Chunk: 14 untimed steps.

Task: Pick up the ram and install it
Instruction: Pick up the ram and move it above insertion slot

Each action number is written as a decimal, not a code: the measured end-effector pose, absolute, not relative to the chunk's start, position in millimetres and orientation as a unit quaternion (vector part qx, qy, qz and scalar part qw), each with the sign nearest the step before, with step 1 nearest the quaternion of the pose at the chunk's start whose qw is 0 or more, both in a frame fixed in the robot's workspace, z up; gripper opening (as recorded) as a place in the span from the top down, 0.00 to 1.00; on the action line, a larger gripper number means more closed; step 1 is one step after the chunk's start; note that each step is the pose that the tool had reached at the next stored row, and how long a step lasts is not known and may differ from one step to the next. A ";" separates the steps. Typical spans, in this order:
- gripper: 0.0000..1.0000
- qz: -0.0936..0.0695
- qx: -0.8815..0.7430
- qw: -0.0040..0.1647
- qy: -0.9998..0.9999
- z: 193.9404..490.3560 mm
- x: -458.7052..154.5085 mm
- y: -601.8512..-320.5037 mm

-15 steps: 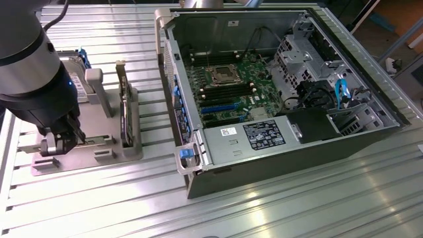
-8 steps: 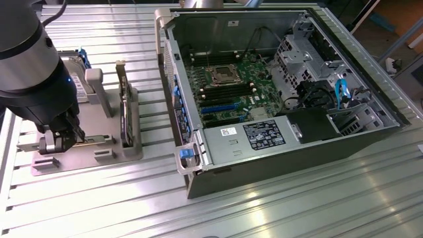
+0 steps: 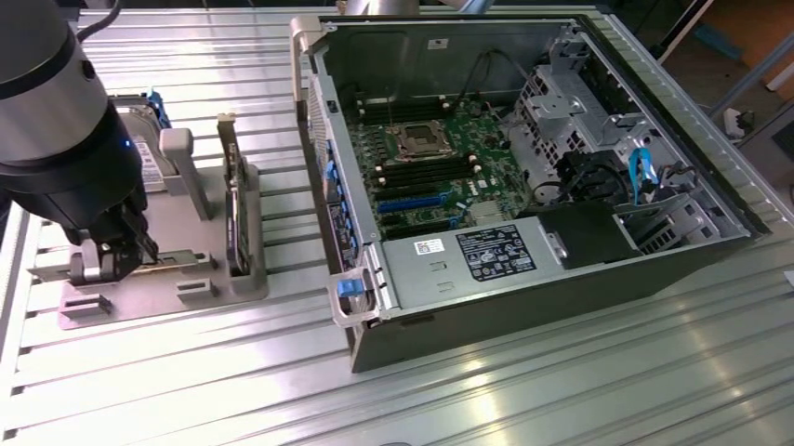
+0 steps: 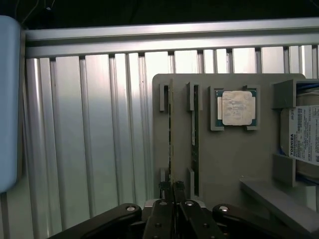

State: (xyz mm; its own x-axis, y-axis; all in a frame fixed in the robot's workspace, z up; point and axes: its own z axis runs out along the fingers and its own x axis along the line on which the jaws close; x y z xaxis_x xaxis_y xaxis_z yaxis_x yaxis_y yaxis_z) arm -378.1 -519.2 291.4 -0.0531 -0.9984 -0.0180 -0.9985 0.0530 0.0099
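Desk (image 3: 522, 390): ribbed aluminium, running under everything; a grey holder tray (image 4: 229, 159) sat toward the exterior view's left and an opened computer case (image 3: 496, 325) toward its right.
Claw (image 4: 172, 189): held over one end of the tray, its two black fingers clenched on the thin edge of the ram.
Ram (image 4: 171, 134): a long, narrow green stick held on edge above the tray's empty outermost slot, pinched near its middle by the claw.
Second stick (image 4: 195, 129): another thin board on edge in the next slot, parallel to the ram and lower than it, untouched.
Processor (image 4: 237, 107): a square chip with a pale metal lid, lying flat in its own recess beyond the two sticks.
Hard drive (image 4: 305, 134): silver with a white label, standing between grey brackets at the tray's other side.
Arm (image 3: 56, 121): a thick grey and black body rising above the tray.
Card (image 3: 231, 200): a larger dark board upright in the tray, on the side nearest the case.
Motherboard (image 3: 434, 167): green, lying inside the case, well apart from the ram.
Power supply (image 3: 466, 255): a silver box with a black label along the case's near wall.
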 end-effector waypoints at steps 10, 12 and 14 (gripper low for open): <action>0.88 0.010 -0.688 0.003 0.726 306.5 -376.8 -519.2; 0.88 0.010 -0.688 0.003 0.726 309.5 -376.5 -519.2; 0.88 0.010 -0.688 0.003 0.726 312.2 -376.3 -519.1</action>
State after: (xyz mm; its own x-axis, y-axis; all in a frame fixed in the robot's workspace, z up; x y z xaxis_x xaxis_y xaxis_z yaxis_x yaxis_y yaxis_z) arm -376.3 -519.1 312.2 -0.0531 -0.9984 -0.0181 -0.9986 0.0529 0.0098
